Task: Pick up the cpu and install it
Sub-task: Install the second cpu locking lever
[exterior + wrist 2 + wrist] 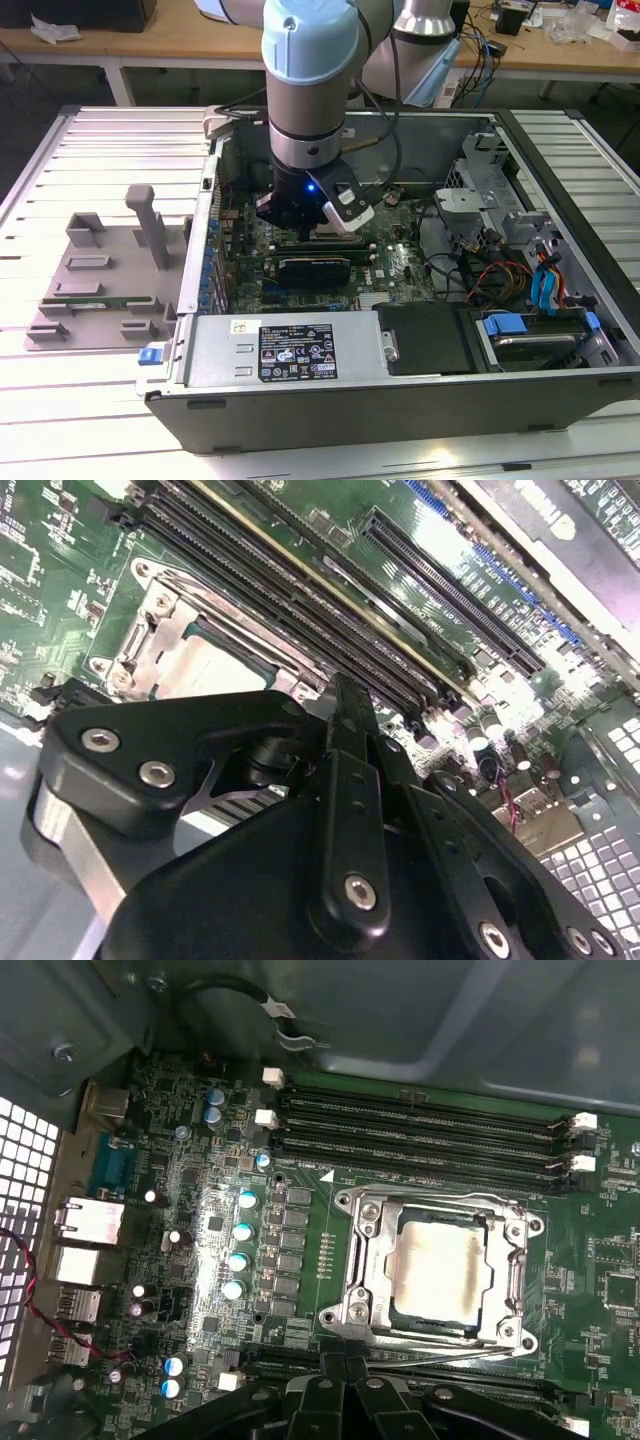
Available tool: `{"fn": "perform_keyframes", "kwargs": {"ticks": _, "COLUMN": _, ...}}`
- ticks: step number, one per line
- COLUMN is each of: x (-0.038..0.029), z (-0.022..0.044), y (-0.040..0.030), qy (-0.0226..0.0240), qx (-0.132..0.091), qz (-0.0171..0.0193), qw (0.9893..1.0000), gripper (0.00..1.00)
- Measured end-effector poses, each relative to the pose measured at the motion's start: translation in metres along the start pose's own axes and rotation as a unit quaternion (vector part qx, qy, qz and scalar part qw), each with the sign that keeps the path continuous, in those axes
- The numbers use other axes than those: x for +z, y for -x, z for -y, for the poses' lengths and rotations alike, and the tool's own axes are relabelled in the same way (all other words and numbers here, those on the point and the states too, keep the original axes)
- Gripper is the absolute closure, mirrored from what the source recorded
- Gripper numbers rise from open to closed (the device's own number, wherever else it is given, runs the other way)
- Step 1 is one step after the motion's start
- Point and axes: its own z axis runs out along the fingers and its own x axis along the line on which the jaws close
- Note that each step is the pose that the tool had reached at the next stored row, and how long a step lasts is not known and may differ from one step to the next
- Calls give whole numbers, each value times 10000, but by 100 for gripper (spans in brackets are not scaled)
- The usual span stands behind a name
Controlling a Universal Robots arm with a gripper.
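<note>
The end effector (305,228) hovers inside the computer case (400,360); it's shut on nothing. The cpu (440,1273) sits in its socket frame (362,1260), memory slots (420,1130) just beside.

The cpu (437,1272), a flat square chip with a dull silvery top plate, lies level inside the metal socket frame (360,1260) on the green motherboard (300,1210).

Bright bare metal on the socket frame (437,1275), and the cpu (440,1273) shows a dull silvery plate, faintly smudged. Glossy green motherboard (300,1260), matt black plastic gripper (345,715) links, brushed grey steel case (400,390), ribbed aluminium table (90,420).
</note>
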Motion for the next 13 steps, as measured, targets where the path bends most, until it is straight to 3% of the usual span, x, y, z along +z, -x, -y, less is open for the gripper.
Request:
{"fn": "perform_keyframes", "kwargs": {"ticks": 3, "x": -1, "z": 17, "y": 10, "qy": 73, "qx": 2, "qz": 0, "qw": 10000, "gripper": 89}}
{"fn": "perform_keyframes", "kwargs": {"ticks": 8, "x": -1, "z": 66, "y": 23, "qy": 102, "qx": 29, "qz": -41, "qw": 9999, "gripper": 89}}
{"fn": "perform_keyframes", "kwargs": {"ticks": 10, "x": 6, "z": 85, "y": 21, "qy": 270, "qx": 47, "qz": -23, "qw": 9996, "gripper": 89}}
{"fn": "perform_keyframes", "kwargs": {"ticks": 11, "x": 19, "z": 105, "y": 18, "qy": 301, "qx": 75, "qz": -38, "qw": 9995, "gripper": 89}}
{"fn": "perform_keyframes", "kwargs": {"ticks": 13, "x": 42, "z": 120, "y": 15, "qy": 323, "qx": 111, "qz": -56, "qw": 9994, "gripper": 89}}
